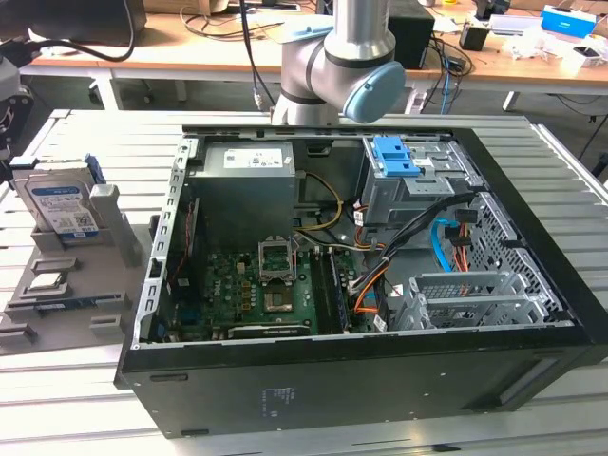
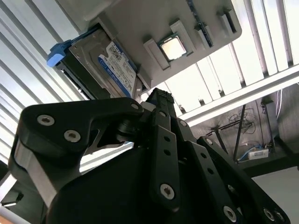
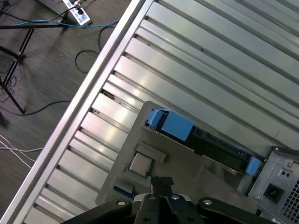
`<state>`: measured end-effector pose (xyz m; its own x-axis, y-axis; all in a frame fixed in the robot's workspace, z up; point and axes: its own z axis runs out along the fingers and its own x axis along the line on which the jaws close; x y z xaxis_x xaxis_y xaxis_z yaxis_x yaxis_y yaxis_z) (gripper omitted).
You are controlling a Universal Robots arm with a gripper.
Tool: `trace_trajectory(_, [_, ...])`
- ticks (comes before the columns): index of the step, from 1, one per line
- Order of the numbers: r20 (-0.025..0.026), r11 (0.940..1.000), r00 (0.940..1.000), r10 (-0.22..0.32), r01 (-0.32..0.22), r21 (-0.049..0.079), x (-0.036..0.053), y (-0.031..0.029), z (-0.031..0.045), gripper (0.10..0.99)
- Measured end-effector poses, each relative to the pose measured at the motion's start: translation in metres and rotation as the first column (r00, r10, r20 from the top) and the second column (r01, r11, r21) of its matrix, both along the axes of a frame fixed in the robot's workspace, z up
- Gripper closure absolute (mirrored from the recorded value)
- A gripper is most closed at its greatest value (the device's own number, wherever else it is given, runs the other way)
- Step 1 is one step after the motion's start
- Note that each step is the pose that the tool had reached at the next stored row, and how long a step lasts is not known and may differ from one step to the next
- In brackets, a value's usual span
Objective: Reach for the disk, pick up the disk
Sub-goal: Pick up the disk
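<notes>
Silver metal, blue-and-white label, bright blue rail along one side: there is the disk (image 1: 59,204), standing on edge in a slot of a grey holder (image 1: 106,249) at the exterior view's left. The holder lies on the ribbed aluminium desk (image 1: 76,399), just beside the open black computer case (image 1: 380,370). In front of the disk, flat in its own pocket of the holder, sits a small square silver chip (image 1: 47,282). The grey robot arm (image 1: 342,47) rises behind the case, at the far edge of the desk.

In the second wrist view, the black hand (image 2: 161,97) hangs over the holder (image 2: 140,23), fingers pressed together with nothing between them. The disk (image 2: 112,65) shows its label face just past the fingertips, blue rail at its far end, and the chip (image 2: 173,48) sits nearby.

In the first wrist view, the hand (image 3: 162,183) has its closed tips over the holder (image 3: 187,177), close to the chip (image 3: 140,164). The disk (image 3: 175,125) is seen edge-on here, blue rail uppermost, and a clear strip of grey holder lies between it and the fingertips. So no contact with the disk, and it sits in its slot, ungrasped
</notes>
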<state>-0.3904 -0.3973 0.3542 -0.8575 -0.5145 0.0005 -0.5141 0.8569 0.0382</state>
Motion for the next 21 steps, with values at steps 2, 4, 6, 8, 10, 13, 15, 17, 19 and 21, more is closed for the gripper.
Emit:
trace_trajectory(2, [0.0, 0.9998, 0.9998, 0.021, -0.021, 0.0, 0.0, 0.0, 0.0, 0.98])
trace_trajectory(4, [0.0, 0.9987, 0.9987, 0.051, -0.051, 0.0, 0.0, 0.0, 0.0, 0.98])
trace_trajectory(6, [0.0, 0.9975, 0.9975, 0.07, -0.07, 0.0, 0.0, 0.0, 0.0, 0.98])
trace_trajectory(8, [0.0001, 0.9956, 0.9956, 0.093, -0.093, 0.0, 0.0, 0.0, 0.0, 0.98])
trace_trajectory(10, [0.0, 0.9938, 0.9938, 0.111, -0.111, 0.0, 0.0, 0.0, 0.0, 0.98])
trace_trajectory(13, [0.0, 0.9897, 0.9897, 0.143, -0.143, 0.0, 0.0, 0.0, 0.0, 0.98])
trace_trajectory(15, [0.0, 0.9873, 0.9873, 0.159, -0.159, 0.0, 0.0, 0.0, 0.0, 0.98])
trace_trajectory(17, [0.0, 0.9838, 0.9838, 0.179, -0.179, 0.0, 0.0, 0.0, 0.0, 0.98])
trace_trajectory(19, [0.0001, 0.9795, 0.9795, 0.202, -0.202, 0.0, 0.0, 0.0, 0.0, 0.98])
trace_trajectory(21, [0.0, 0.9737, 0.9737, 0.228, -0.228, 0.0, 0.0, 0.0, 0.0, 0.98])
